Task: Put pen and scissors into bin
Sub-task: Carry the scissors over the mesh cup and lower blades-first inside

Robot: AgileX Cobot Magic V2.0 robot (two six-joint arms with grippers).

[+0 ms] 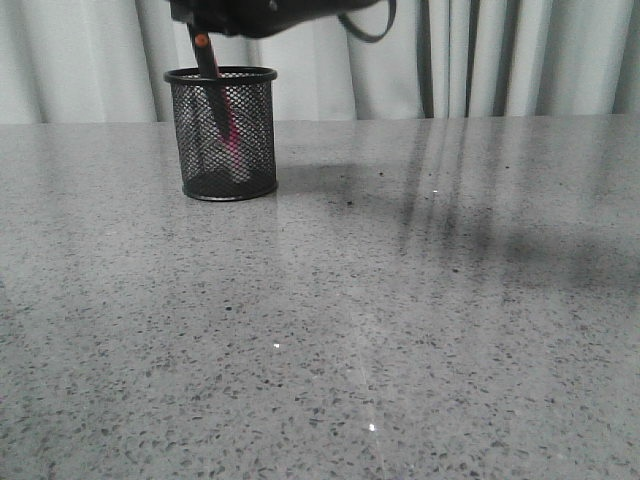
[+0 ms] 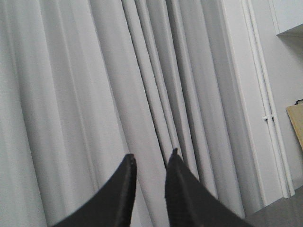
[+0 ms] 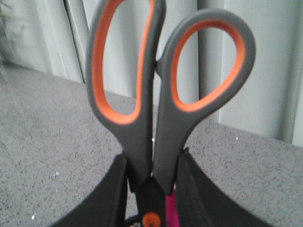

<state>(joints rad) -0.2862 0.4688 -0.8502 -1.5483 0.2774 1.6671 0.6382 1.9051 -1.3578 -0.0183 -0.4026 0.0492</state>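
The bin (image 1: 250, 150), a black mesh cup, stands on the table at the back left. The pink pen (image 1: 232, 140) is inside it and also shows in the right wrist view (image 3: 171, 213). My right gripper (image 1: 200, 22) hangs just above the bin's rim, shut on the scissors (image 1: 207, 60). Their dark blades point down into the bin. In the right wrist view the gripper (image 3: 154, 158) clamps the grey and orange handles of the scissors (image 3: 142, 137) just above the orange pivot. My left gripper (image 2: 150, 158) is raised towards the curtain, its jaws slightly apart and empty.
The grey speckled table (image 1: 380, 320) stretches in front of and to the right of the bin. A pale curtain (image 1: 500, 60) hangs behind the table's far edge.
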